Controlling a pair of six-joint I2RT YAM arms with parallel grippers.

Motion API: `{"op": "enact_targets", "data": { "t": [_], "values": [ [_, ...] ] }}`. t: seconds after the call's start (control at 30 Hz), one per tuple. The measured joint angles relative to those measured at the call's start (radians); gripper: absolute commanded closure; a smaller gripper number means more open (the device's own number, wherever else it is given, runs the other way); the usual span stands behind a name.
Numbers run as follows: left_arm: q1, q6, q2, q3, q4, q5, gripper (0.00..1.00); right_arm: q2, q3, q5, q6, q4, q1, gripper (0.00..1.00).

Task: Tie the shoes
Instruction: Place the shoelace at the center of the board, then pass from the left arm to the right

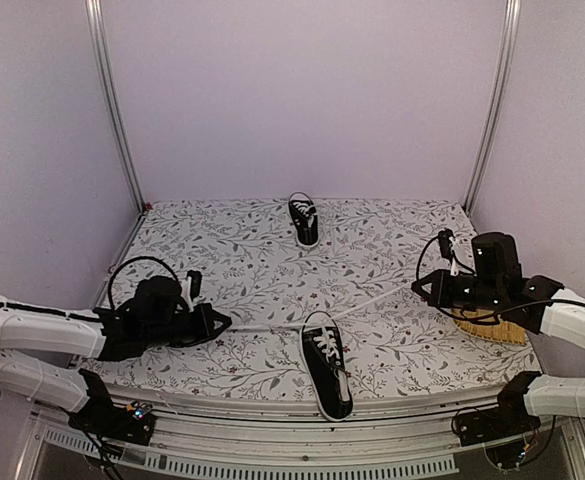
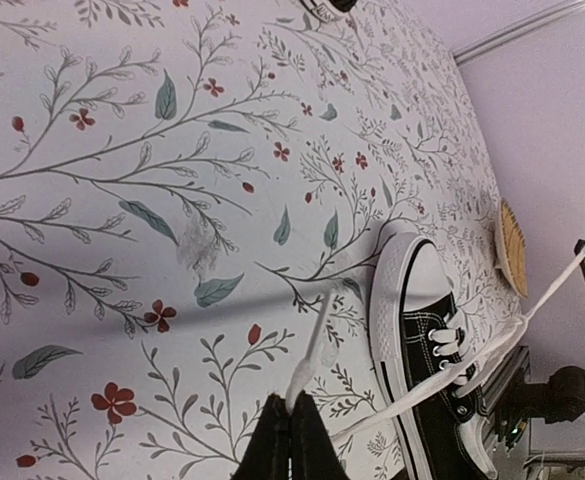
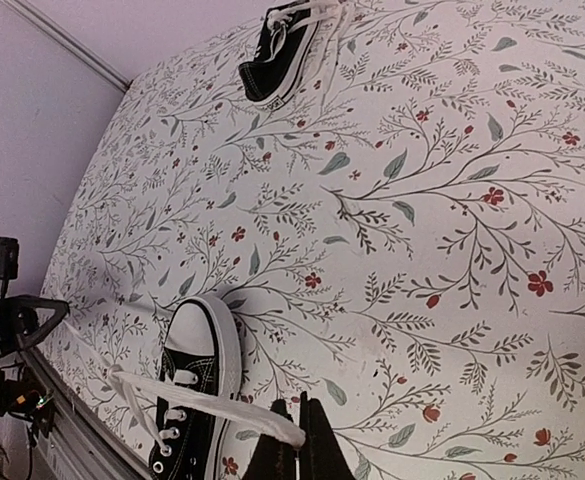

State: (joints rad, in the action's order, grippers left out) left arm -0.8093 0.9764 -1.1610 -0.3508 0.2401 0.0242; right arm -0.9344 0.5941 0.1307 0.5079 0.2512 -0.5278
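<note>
The near shoe (image 1: 327, 365), black canvas with a white toe cap and sole, lies at the table's front edge, toe pointing away. Its white laces are pulled out sideways and taut. My left gripper (image 1: 222, 322) is shut on the left lace end (image 2: 312, 360), left of the shoe (image 2: 427, 350). My right gripper (image 1: 419, 285) is shut on the right lace end (image 3: 222, 405), right of the shoe (image 3: 192, 385). The other shoe (image 1: 304, 220) stands at the far middle of the table; it also shows in the right wrist view (image 3: 282, 40).
The table has a floral-print cloth (image 1: 392, 240). A woven wicker item (image 1: 492, 328) lies under my right arm at the table's right edge; it also shows in the left wrist view (image 2: 512, 245). Metal frame posts (image 1: 112, 100) stand at the back corners.
</note>
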Motion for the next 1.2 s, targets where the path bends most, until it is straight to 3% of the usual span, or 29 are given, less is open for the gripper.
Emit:
{"op": "enact_targets", "data": {
  "t": [0.2, 0.33, 0.47, 0.5, 0.57, 0.67, 0.73, 0.87, 1.2],
  "values": [
    [0.003, -0.115, -0.113, -0.141, -0.053, -0.070, 1.00, 0.033, -0.019, 0.245, -0.045, -0.104, -0.059, 0.98],
    [0.004, -0.206, -0.217, -0.330, -0.067, -0.122, 1.00, -0.043, 0.060, 0.322, -0.104, -0.159, -0.289, 0.98],
    [0.004, -0.278, -0.305, -0.480, -0.065, -0.184, 1.00, -0.230, 0.174, 0.339, -0.135, -0.235, -0.540, 0.95],
    [0.003, -0.291, -0.320, -0.500, -0.064, -0.199, 1.00, -0.283, 0.202, 0.336, -0.141, -0.248, -0.590, 0.87],
    [0.001, -0.319, -0.353, -0.545, -0.064, -0.235, 1.00, -0.400, 0.262, 0.322, -0.159, -0.268, -0.676, 0.54],
    [-0.010, -0.353, -0.393, -0.597, -0.067, -0.276, 1.00, -0.509, 0.323, 0.300, -0.172, -0.274, -0.741, 0.32],
    [-0.020, -0.373, -0.409, -0.621, -0.066, -0.298, 1.00, -0.533, 0.345, 0.279, -0.181, -0.271, -0.755, 0.25],
    [-0.053, -0.413, -0.419, -0.644, -0.059, -0.335, 1.00, -0.501, 0.362, 0.193, -0.193, -0.245, -0.739, 0.22],
    [-0.119, -0.454, -0.417, -0.639, 0.010, -0.382, 1.00, -0.296, 0.211, 0.190, -0.134, -0.261, -0.378, 0.24]
  ]
}}
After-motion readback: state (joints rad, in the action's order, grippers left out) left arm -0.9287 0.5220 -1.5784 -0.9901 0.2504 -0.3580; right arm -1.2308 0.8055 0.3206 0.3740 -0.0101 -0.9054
